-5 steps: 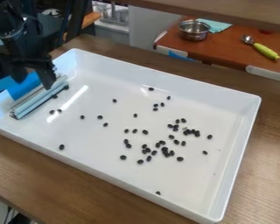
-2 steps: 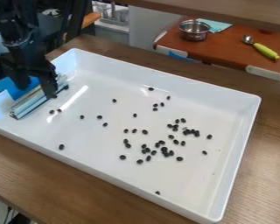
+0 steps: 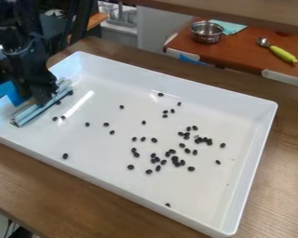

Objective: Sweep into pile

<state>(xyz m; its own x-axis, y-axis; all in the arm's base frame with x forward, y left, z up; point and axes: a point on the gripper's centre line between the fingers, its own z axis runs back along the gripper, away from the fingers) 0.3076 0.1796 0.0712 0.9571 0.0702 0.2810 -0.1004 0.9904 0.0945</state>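
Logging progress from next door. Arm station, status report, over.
Pincer at the pale bar, image-left end of tray; grip unclear. Dark pieces scattered, not yet one pile. In the way: just stray pieces beside the bar.

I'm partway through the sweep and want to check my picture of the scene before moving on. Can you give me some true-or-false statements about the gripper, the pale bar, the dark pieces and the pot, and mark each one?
1. The gripper is at the pale bar, at the left end of the white tray in the picture. True.
2. A few dark pieces lie near the pale bar. True.
3. The dark pieces are all in one tight pile. False: they are scattered, most densely in the tray's right half.
4. The metal pot stands inside the tray. False: the metal pot is on the reddish table behind.
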